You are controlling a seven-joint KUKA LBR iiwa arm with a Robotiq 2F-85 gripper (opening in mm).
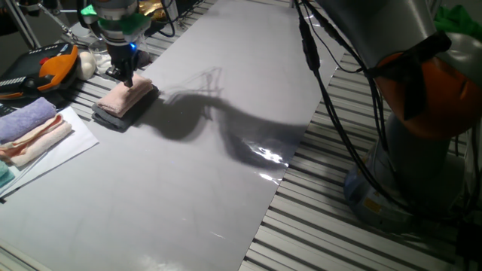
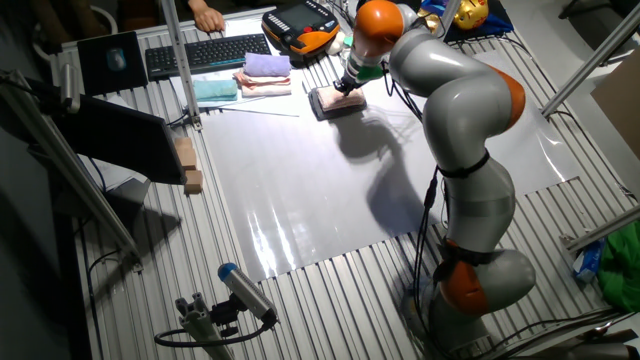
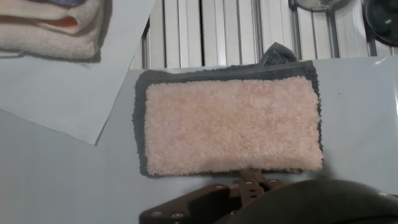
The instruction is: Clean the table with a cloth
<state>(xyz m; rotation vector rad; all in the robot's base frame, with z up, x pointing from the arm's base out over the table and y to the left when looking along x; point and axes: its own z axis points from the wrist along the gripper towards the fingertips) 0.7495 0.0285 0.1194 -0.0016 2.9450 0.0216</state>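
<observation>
The pale pink cloth (image 1: 126, 96) (image 2: 337, 97) (image 3: 230, 124) lies folded on top of a dark grey cloth (image 1: 111, 117) (image 3: 141, 124), near the far left edge of the glossy grey table (image 1: 226, 173) (image 2: 300, 180) (image 3: 56, 180). My gripper (image 1: 127, 80) (image 2: 346, 88) points straight down with its narrow tip on the pink cloth's top. Its fingers look pressed together. In the hand view the cloth lies flat and unpinched, and only the gripper's (image 3: 252, 178) dark linkage shows, at the cloth's lower edge.
Folded lavender and peach towels (image 1: 30, 128) (image 2: 265, 72) (image 3: 50, 25) rest on white paper (image 1: 60, 154) left of the cloth. An orange-black device (image 1: 53, 68) (image 2: 300, 25), a keyboard (image 2: 205, 52) and wooden blocks (image 2: 187, 162) sit on the slatted edges. The arm's base (image 1: 422, 113) stands at the right.
</observation>
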